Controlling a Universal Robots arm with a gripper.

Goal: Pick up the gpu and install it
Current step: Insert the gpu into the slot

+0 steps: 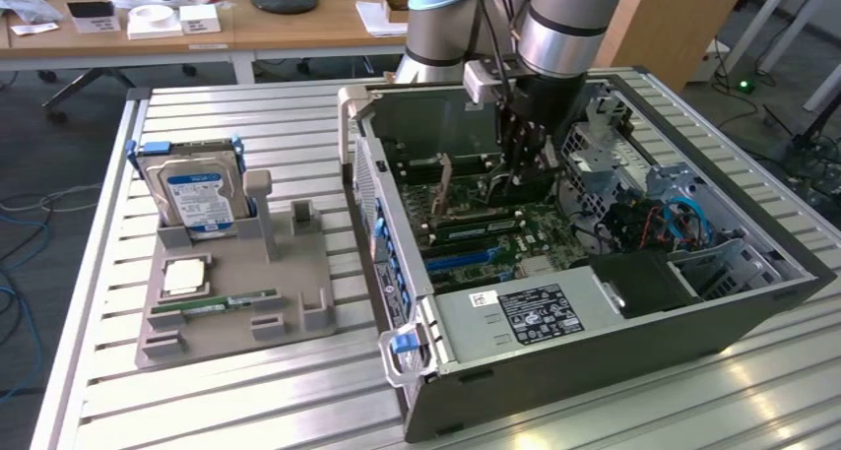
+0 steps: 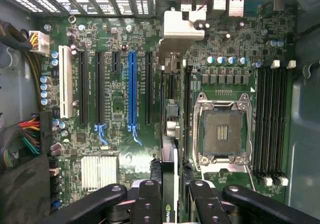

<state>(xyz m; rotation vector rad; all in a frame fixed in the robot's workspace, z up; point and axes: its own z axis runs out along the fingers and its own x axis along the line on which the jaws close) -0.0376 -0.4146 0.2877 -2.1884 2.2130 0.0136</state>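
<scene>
Looking past my claw point(image 2: 171, 204), I see it clamped on the gpu point(image 2: 170, 156), edge-on between its fingers point(image 2: 147, 201). The card sits over the motherboard point(image 2: 116, 103), between the blue slot point(image 2: 131, 88) and the CPU socket point(image 2: 222, 131).

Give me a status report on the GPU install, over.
Gripper shut on gpu. Card edge-on over motherboard expansion slots, beside the blue slot; seating unclear. Cable bundles off to the side, clear.
</scene>
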